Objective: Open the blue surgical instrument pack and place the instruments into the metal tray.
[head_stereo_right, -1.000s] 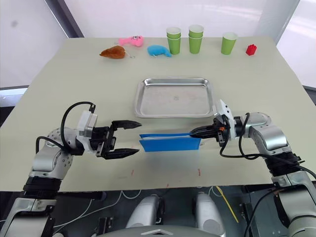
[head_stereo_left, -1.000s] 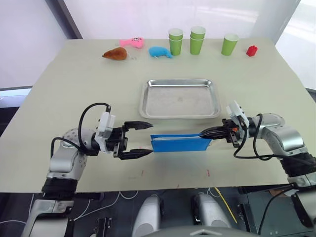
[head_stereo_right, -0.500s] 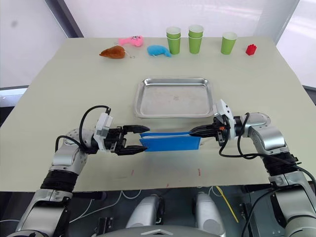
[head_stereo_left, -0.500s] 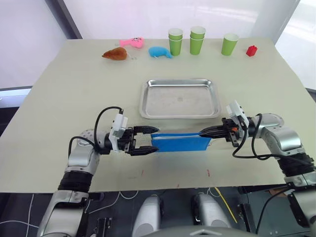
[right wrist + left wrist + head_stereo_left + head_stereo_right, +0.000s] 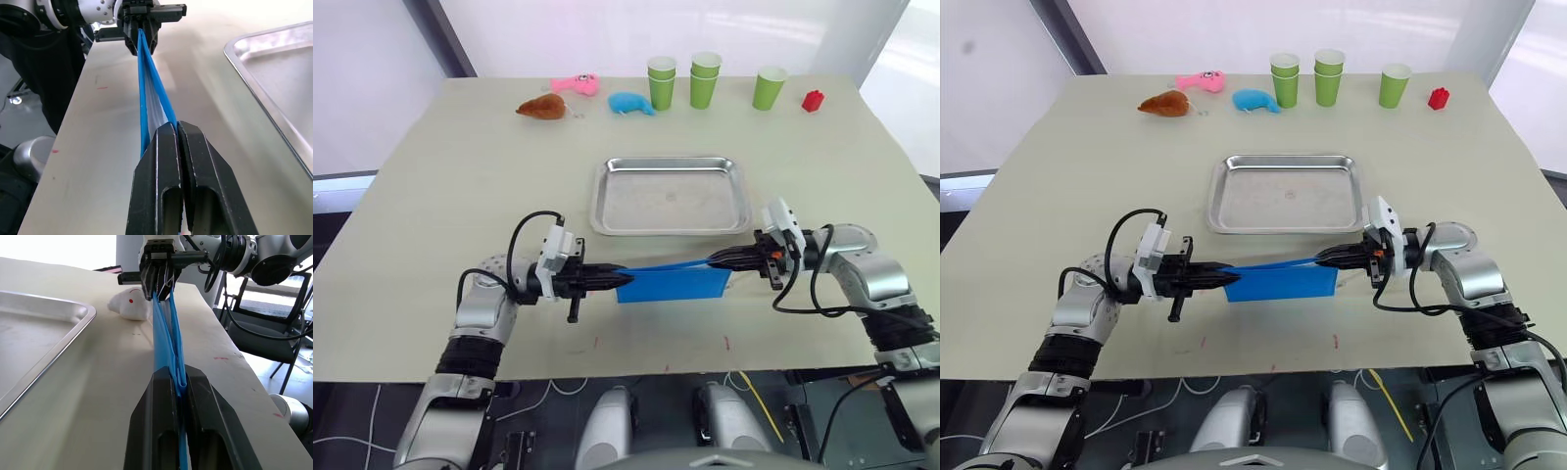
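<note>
We hold the blue surgical instrument pack (image 5: 671,283) stretched between us, just in front of the metal tray (image 5: 671,195): our left gripper (image 5: 613,277) is clamped on its left end, our right gripper (image 5: 715,261) pinched tight on its right end. The head views give only a blue strip; our right wrist view reveals the pale lining (image 5: 153,105) between the parted layers.

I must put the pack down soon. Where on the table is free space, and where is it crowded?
The metal tray is empty. The table is bare beside the tray on both sides. The near edge is occupied: both grippers hold the blue surgical instrument pack there. The far edge is crowded with green cups and toys.
</note>
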You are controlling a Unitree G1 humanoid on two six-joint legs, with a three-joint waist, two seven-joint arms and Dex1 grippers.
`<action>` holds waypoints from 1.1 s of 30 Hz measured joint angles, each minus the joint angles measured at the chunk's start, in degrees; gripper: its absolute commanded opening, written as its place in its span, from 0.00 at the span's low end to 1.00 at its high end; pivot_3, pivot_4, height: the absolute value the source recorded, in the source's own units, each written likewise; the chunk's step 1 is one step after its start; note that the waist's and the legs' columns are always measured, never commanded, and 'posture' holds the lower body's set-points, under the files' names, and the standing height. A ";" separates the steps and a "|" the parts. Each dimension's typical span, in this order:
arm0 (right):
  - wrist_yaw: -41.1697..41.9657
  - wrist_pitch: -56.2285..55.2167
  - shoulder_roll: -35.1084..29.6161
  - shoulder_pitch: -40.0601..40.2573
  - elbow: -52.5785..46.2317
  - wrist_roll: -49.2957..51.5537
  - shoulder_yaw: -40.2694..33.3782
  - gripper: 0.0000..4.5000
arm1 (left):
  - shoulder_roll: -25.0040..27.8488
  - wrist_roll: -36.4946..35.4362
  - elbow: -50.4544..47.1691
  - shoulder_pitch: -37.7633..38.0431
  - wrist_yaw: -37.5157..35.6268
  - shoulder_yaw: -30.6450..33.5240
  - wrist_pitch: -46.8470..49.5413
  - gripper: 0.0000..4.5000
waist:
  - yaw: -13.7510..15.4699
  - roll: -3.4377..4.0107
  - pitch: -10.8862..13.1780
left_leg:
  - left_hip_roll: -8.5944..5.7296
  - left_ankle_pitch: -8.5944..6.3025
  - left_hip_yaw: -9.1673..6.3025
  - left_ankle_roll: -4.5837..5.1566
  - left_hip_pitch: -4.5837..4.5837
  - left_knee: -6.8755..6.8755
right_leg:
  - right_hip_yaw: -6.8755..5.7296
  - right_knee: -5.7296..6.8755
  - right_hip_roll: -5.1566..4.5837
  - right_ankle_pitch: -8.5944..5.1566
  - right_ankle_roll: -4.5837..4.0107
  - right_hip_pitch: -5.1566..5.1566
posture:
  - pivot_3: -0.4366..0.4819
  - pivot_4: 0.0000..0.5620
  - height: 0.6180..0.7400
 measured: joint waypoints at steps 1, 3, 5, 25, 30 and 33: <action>0.00 0.01 -0.02 0.00 0.00 0.00 -0.02 0.36 | 0.00 0.00 0.00 0.00 0.00 0.00 0.00 0.00 | 0.00 0.00 0.00 | 0.00 0.00 0.00 0.00 0.00 0.00 | 0.00 0.00 0.00 0.00 0.00 0.00 | 0.48 0.27 1.00; -0.11 1.47 -2.11 1.19 -1.09 1.23 -2.59 0.58 | -0.04 0.15 -0.11 0.04 0.01 -0.01 -0.31 0.00 | 0.11 0.01 0.00 | -0.01 0.00 0.00 0.00 -0.01 0.00 | 0.00 0.00 -0.01 0.00 0.00 0.00 | 0.48 0.27 1.00; -0.21 2.39 -3.90 2.06 -1.19 2.02 -4.86 0.80 | -0.04 0.18 -0.11 0.07 0.04 -0.01 -0.49 0.00 | 0.14 0.01 0.00 | -0.01 0.00 0.00 0.00 -0.01 0.00 | 0.00 0.00 -0.01 0.00 0.00 0.00 | 0.48 0.27 1.00; -7.51 -5.80 -7.95 7.76 11.38 -8.83 -8.79 0.57 | -0.12 0.39 -0.30 0.63 0.70 0.00 -1.88 0.00 | 0.10 0.01 0.00 | -0.02 0.00 0.12 0.00 0.02 0.00 | 0.03 0.00 0.01 0.00 0.01 0.01 | 0.48 0.27 1.00; -7.32 -5.83 -8.58 8.92 11.17 -7.64 -9.85 0.22 | -0.55 0.55 -0.29 0.44 0.95 -0.05 -2.07 0.00 | 0.30 0.01 0.00 | -0.02 0.00 0.12 0.00 0.01 0.00 | 0.04 -0.01 -0.01 0.00 0.01 0.02 | 0.48 0.27 1.00; -7.43 -5.06 -8.60 9.85 9.77 -6.23 -10.99 0.05 | -0.92 1.12 -0.10 -0.16 1.02 -0.29 -2.23 0.00 | 0.59 0.01 0.00 | -0.03 0.00 0.12 0.00 0.01 0.00 | 0.03 -0.01 0.00 0.00 0.01 0.02 | 0.48 0.27 1.00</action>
